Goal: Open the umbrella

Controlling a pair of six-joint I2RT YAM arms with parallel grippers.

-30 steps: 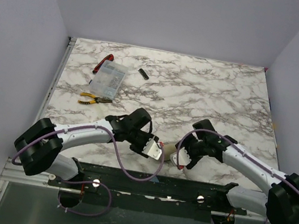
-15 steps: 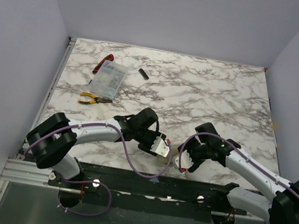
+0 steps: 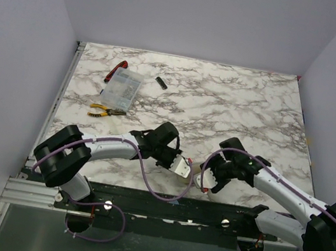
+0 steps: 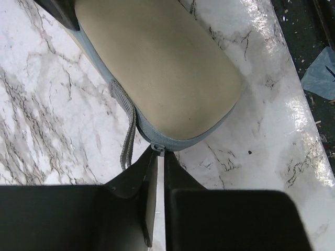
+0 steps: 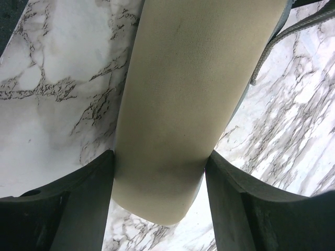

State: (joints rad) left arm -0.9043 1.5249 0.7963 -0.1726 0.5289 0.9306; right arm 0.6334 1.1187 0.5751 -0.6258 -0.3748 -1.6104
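The umbrella [image 3: 192, 166] lies folded near the table's front edge, between my two grippers. In the left wrist view it is a rounded cream body [image 4: 162, 68] with a grey zip band and a grey loop strap [image 4: 125, 130]. My left gripper [image 4: 160, 157] is shut on the small metal zip pull [image 4: 158, 148] at the end of the band; it also shows in the top view [image 3: 181, 168]. My right gripper [image 5: 159, 172] is shut around the cream body [image 5: 183, 94], one finger on each side; it also shows in the top view [image 3: 203, 180].
A clear plastic box [image 3: 122, 87], a red-handled tool [image 3: 116, 72], yellow pliers [image 3: 106, 111] and a small black stick [image 3: 160, 82] lie at the far left. The table's front edge and the black rail [image 3: 174, 205] are just in front of the grippers.
My left arm has swung right and its gripper has come up against the umbrella's end. The right gripper has stayed on the umbrella with hardly any movement.
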